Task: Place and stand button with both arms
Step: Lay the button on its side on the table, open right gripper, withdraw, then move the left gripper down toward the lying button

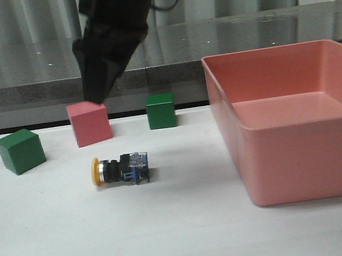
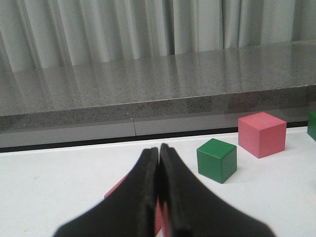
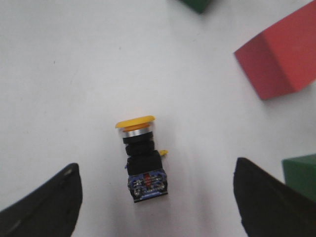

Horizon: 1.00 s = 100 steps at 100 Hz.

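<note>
White tabletop carried the button [image 1: 120, 169] on its side, just in front of the pink cube [image 1: 89, 123]. Right gripper [image 3: 157, 207] hung above it, jaws wide apart; left gripper [image 2: 159, 160] was pressed together, empty. An off-centre pinch could roll it.

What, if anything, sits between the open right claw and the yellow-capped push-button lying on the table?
Nothing visible. The yellow-capped push-button lies on its side on bare white table, between the open right claw fingers. The pink cube and green cube sit off to the side.
</note>
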{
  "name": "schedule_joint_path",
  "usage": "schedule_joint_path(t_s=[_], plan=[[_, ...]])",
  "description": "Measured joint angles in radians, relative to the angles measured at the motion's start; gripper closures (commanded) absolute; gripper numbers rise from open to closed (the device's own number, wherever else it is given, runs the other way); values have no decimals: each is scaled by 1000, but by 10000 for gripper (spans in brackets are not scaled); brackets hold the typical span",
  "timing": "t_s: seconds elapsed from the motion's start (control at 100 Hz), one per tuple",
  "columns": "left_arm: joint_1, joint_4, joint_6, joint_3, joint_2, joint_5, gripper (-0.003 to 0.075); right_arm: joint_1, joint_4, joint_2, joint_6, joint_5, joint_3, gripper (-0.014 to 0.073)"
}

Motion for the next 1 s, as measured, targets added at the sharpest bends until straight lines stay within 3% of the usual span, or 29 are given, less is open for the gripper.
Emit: schedule_joint_path(t_s=[0.1, 0.28, 0.5, 0.64, 0.76, 1.0], plan=[[0, 0, 0, 0, 0, 0, 739, -16, -41, -83, 104, 15, -4, 256], [0, 0, 0, 0, 0, 0, 739, -68, -120, -237, 262, 62, -6, 673], [0, 0, 0, 0, 0, 0, 739, -195, -156, -393, 385, 106, -2, 655], [0, 0, 0, 0, 0, 0, 739, -306, -169, -516, 418, 98, 94, 655], [0, 0, 0, 0, 0, 0, 739, -408, -171, -659, 444, 2, 287, 655], [0, 16, 0, 0, 0, 0, 739, -566, -173, -1039, 472, -346, 857, 655]])
